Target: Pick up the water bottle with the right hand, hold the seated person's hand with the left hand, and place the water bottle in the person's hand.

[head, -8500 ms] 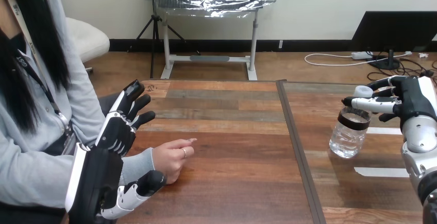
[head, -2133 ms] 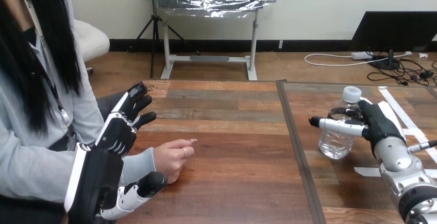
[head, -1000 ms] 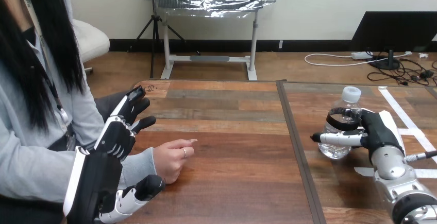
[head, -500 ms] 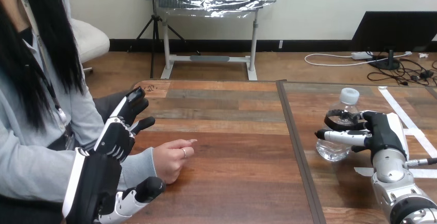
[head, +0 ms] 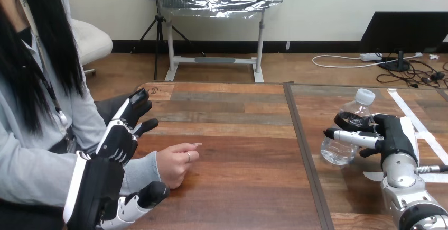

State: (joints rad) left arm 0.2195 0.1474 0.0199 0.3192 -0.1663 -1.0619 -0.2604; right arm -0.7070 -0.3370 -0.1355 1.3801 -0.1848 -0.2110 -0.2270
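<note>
A clear water bottle with a white cap stands tilted on the right table, its cap leaning right. My right hand comes at it from the right with fingers curled round its upper body. At the left, the person's hand rests on the wooden table as a loose fist. My left hand sits at that wrist, fingers straight and pointing away over the grey sleeve, thumb below the sleeve. I see no curl round the wrist.
A dark seam divides the left table from the right one. White tape strips lie on the right table beside and behind my right hand. The person's torso and arm fill the left edge.
The bottle has tipped so its cap leans further right, and my right hand has moved lower. My left hand and the person's hand stay where they were.
</note>
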